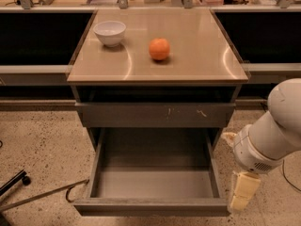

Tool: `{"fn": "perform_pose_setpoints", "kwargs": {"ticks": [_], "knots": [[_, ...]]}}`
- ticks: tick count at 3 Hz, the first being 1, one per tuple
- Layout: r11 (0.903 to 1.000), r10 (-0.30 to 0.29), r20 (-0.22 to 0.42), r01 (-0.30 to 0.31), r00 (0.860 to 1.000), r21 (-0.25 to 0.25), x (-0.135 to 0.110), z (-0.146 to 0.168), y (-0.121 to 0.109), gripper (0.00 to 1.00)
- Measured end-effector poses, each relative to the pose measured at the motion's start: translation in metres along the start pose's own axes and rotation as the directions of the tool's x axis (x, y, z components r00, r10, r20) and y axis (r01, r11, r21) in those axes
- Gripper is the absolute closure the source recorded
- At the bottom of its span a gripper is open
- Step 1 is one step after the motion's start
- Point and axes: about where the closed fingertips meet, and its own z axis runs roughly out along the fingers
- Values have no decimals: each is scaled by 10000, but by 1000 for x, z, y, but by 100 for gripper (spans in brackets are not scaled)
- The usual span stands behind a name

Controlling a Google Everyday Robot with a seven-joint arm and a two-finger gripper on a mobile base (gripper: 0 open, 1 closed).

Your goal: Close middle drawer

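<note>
The middle drawer (150, 207) is pulled far out of the cabinet, a deep grey box with a plain front panel, and nothing shows inside it. My gripper (243, 193), cream-coloured on a white arm (270, 135), hangs low just to the right of the drawer's front right corner, close to the front panel's end. I cannot tell whether it touches the drawer.
Above the open drawer is a grey drawer front with pale scratch marks (155, 114). On the cabinet top (197, 55) stand a white bowl (110, 32) and an orange (159, 49). A metal bar and wheel (19, 180) lie on the speckled floor at left.
</note>
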Motion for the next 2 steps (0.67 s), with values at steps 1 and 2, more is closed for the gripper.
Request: {"fn": "perform_pose_setpoints", "kwargs": {"ticks": [1,2], "knots": [[10000,1,1,-1,10000,-3,0,0,0,0],[9996,121,96,-118,9999,-274,10,29,6,0]]}}
